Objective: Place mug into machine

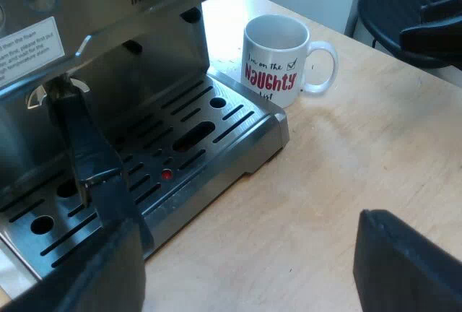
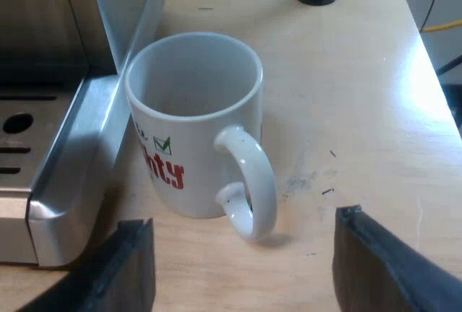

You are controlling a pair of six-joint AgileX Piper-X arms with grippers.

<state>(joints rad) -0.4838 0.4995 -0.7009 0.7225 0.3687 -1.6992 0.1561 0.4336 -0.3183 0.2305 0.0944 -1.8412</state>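
Wide apart and empty — right pincer [image 2: 242, 274] facing the mug [image 2: 189, 135], left pincer [image 1: 240, 274] by the machine [image 1: 238, 128].

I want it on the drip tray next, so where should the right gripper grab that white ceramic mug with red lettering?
Probably the handle: the white ceramic mug with red lettering stands upright, handle turned toward the right gripper, whose jaws stand open either side. Come straight in from that handle side.
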